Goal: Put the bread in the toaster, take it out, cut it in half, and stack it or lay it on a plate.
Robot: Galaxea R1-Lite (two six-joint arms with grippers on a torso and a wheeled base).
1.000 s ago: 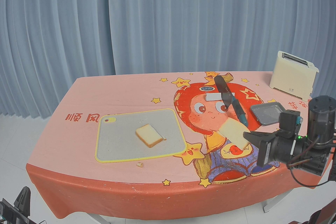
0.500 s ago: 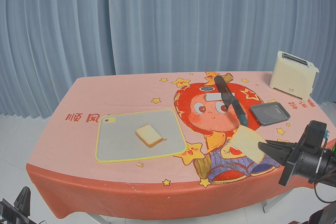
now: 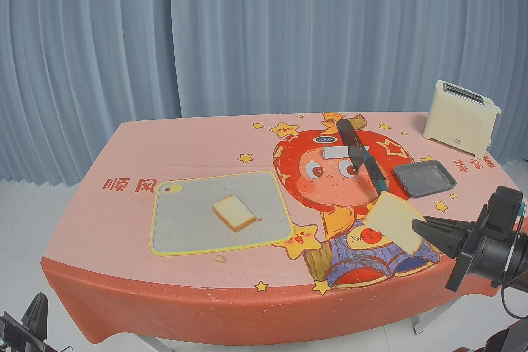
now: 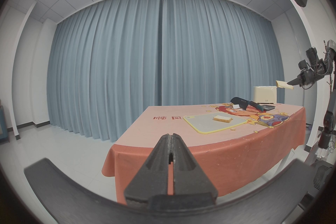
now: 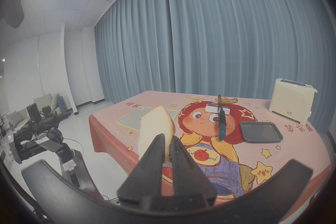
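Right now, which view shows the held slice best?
Head view: the slice shows nearly its whole face, the right claw pinching one edge. Right wrist view: claw hides its lower part. Left wrist view: small, far off.

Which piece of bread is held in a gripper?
The larger slice, pinched by the right gripper; the smaller piece lies on the cutting board.

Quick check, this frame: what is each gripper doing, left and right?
Left gripper: closed, holding nothing.
Right gripper: closed on a bread slice, held in the air.
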